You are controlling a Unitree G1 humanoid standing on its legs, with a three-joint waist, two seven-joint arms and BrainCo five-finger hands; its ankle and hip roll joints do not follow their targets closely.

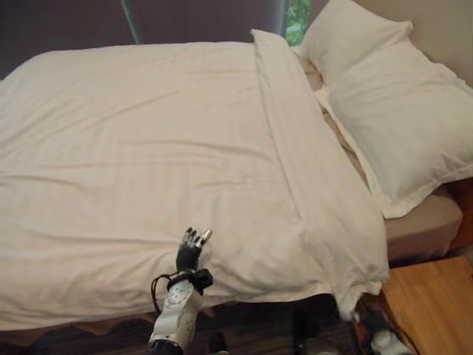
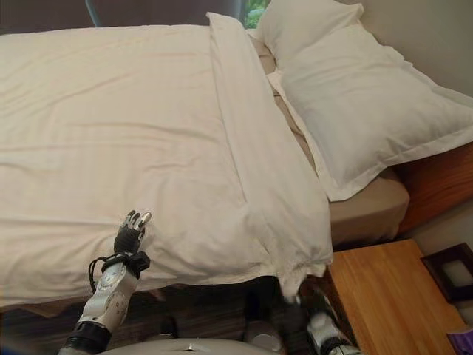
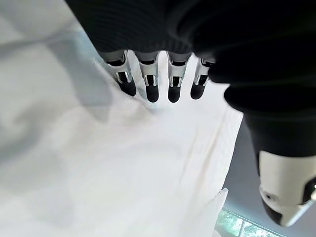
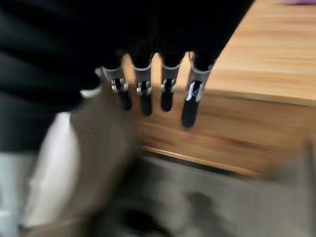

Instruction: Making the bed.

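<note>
Duvet [image 1: 148, 148] spread flat — left robot hand [image 1: 189, 250] open above near edge.

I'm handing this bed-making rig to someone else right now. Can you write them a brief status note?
Left hand: open, fingers straight, over the near edge of the duvet, holding nothing.
Right hand: open and empty, low beside the wooden nightstand.
Done: the duvet lies spread across the bed with its top folded back in a band; two pillows at the head.
Left: light creases to smooth; the near corner of the duvet hangs bunched over the edge.
</note>
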